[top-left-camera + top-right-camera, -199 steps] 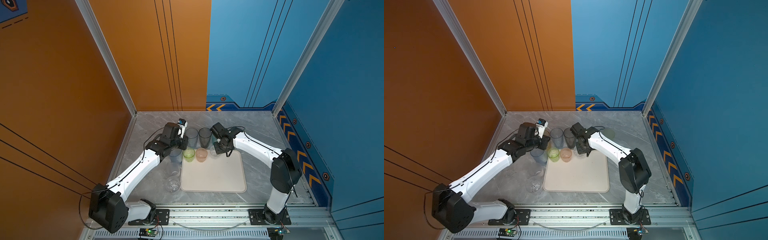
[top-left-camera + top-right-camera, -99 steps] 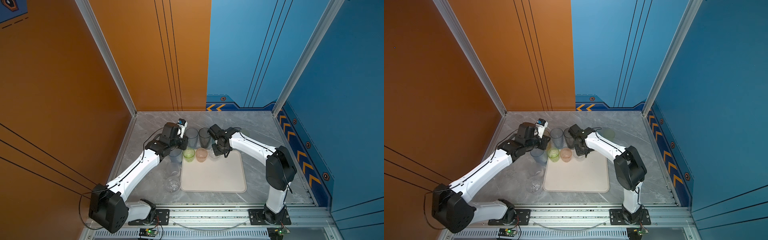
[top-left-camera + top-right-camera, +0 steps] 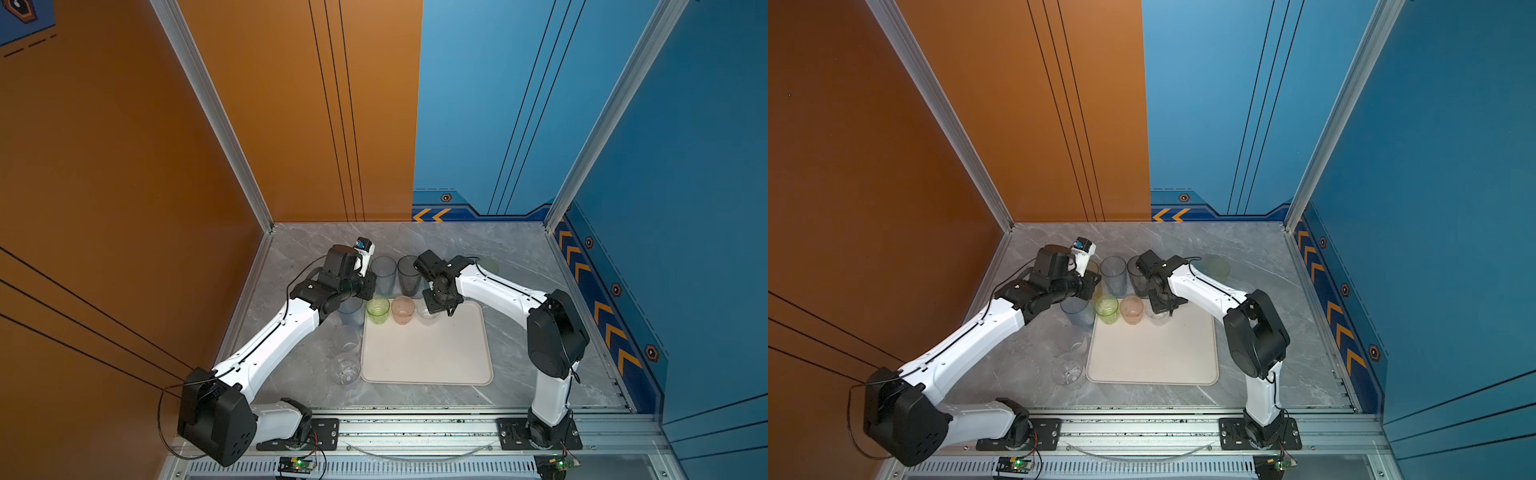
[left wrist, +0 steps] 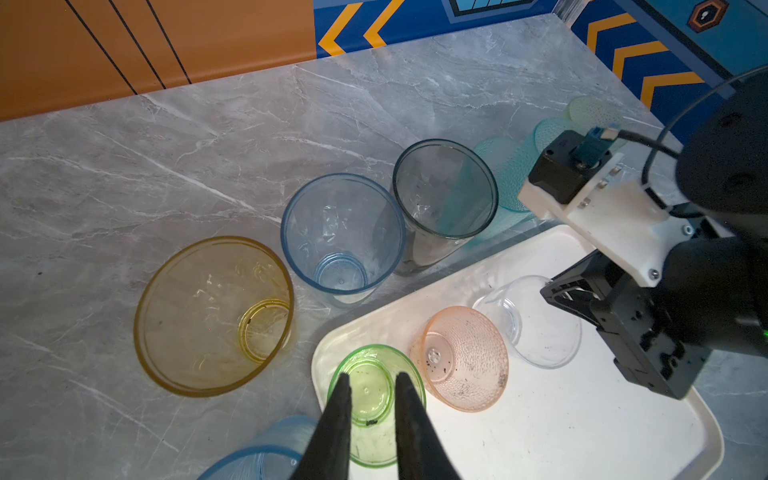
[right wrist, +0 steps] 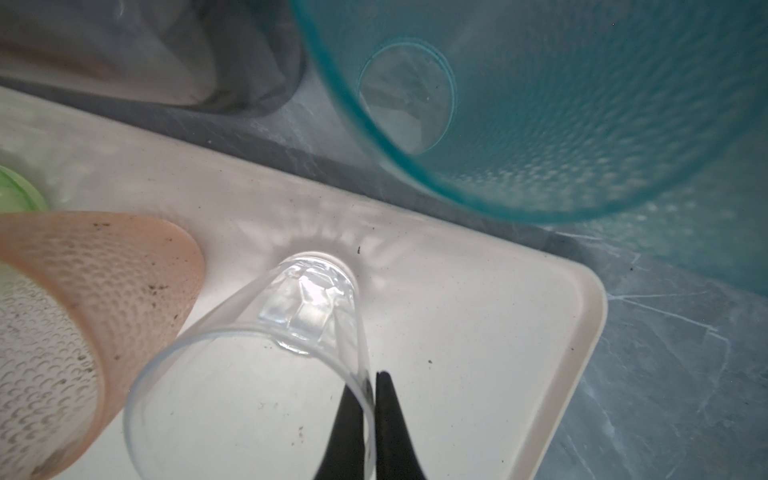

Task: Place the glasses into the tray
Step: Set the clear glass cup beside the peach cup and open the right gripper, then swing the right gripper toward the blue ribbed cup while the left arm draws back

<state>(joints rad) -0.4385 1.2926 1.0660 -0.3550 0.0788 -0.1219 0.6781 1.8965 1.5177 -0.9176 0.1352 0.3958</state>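
While pinching the wall of the clear glass (image 5: 307, 299) with the pressed-together right claw (image 5: 368, 380), holds it in the tray (image 5: 478, 332) by the far rim.
Just beside it in the same row: pink glass (image 4: 465, 357), then green glass (image 4: 376, 399), both inside the tray. Hovers the left claw (image 4: 372, 378) over the green glass, tips slightly spread, nothing gripped. Past the far rim, out on the surface (image 4: 166, 158): grey glass (image 4: 444, 191), blue glass (image 4: 343, 241) and yellow glass (image 4: 214, 316) in a line, teal glass (image 5: 540, 124) off the corner. Along the tray's left side: ribbed blue glass (image 4: 266, 449) and two clear tumblers (image 3: 345, 338).
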